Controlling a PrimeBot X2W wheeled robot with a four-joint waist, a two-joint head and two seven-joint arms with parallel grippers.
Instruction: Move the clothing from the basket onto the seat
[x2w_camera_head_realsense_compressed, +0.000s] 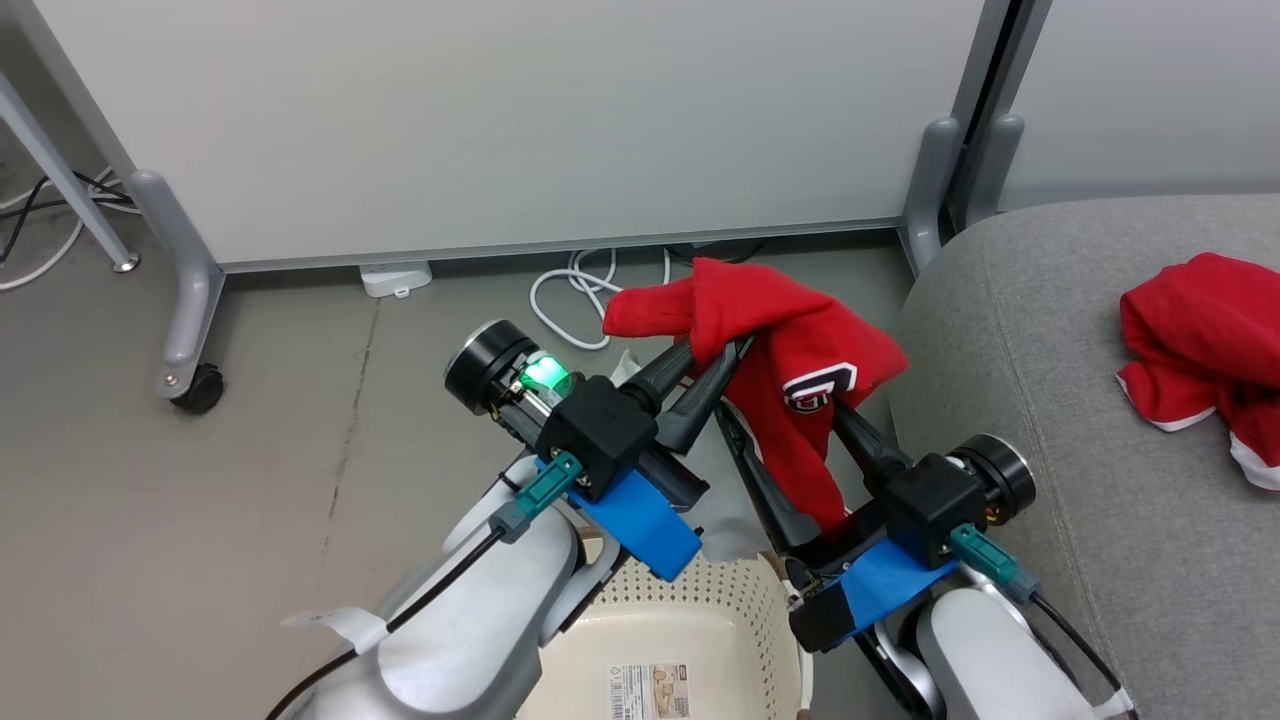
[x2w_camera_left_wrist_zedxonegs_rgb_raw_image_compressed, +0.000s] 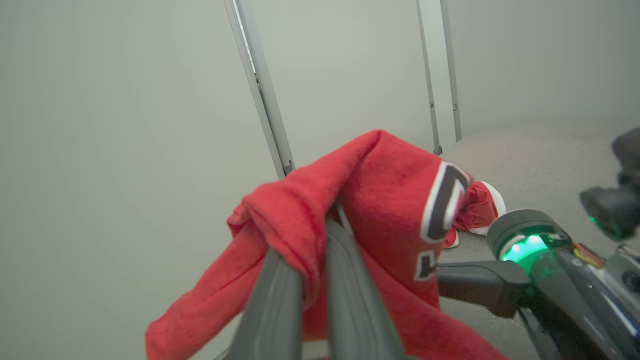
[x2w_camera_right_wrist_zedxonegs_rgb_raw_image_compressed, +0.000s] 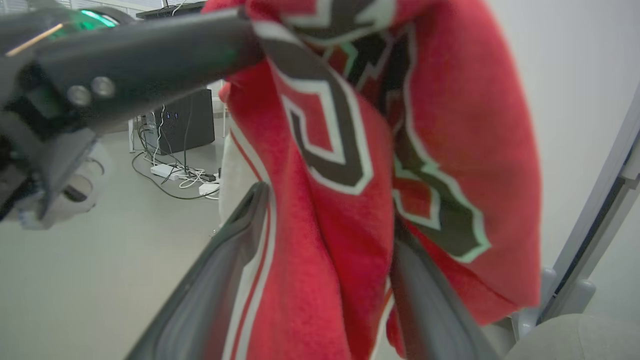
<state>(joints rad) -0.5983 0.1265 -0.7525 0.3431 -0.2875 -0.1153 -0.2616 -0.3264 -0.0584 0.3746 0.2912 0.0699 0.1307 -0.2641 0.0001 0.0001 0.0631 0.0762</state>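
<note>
Office-like lab — wheeled partition panels (x2w_camera_head_realsense_compressed: 520, 120), loose cables (x2w_camera_head_realsense_compressed: 580, 290), bare grey floor (x2w_camera_head_realsense_compressed: 250, 500).

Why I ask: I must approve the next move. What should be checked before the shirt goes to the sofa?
1. Left gripper shut on the red shirt: ok.
2. Right gripper clamped too: not ok, its fingers are spread with the shirt draped between.
3. Shirt lifted clear of the basket: ok.
4. Bare sofa cushion beside the other red garment: ok.
</note>
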